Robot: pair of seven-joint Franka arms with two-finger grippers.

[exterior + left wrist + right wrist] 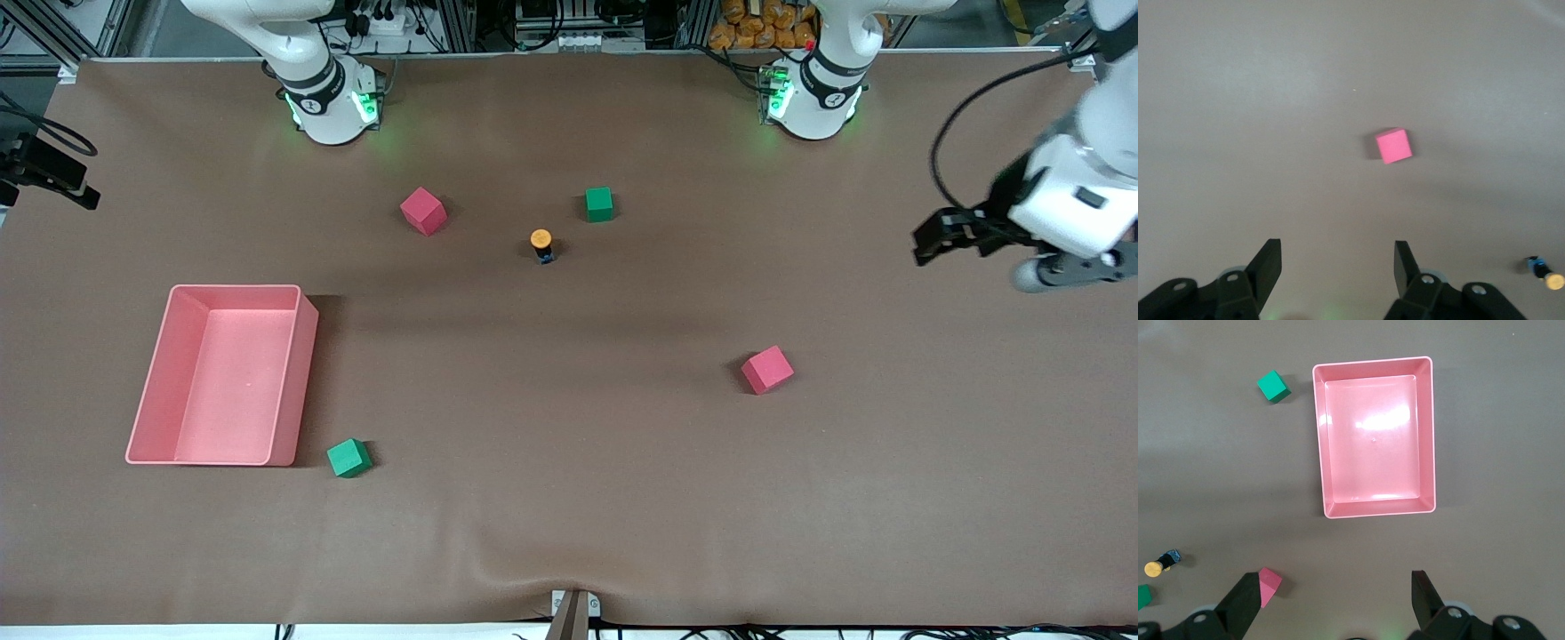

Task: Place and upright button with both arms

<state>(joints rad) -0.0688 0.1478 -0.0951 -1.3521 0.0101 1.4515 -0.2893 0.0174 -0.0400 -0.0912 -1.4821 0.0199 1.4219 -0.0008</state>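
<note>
One pink tray (302,373) w/ nothing inside; button (541,245) upright outside it; left gripper (1338,267) & right gripper (1338,600) both spread, unloaded.

A robotics lab bench, as we read it.
We see two white arms (311,80) bolted with green-lit bases along one edge of a table (569,498) under a brown cover, aluminium framing and bundled cables (569,27) just past that edge, a camera mount (44,169) at the right arm's end, and foam cubes (767,370) and a pink bin (222,373) as props.
</note>
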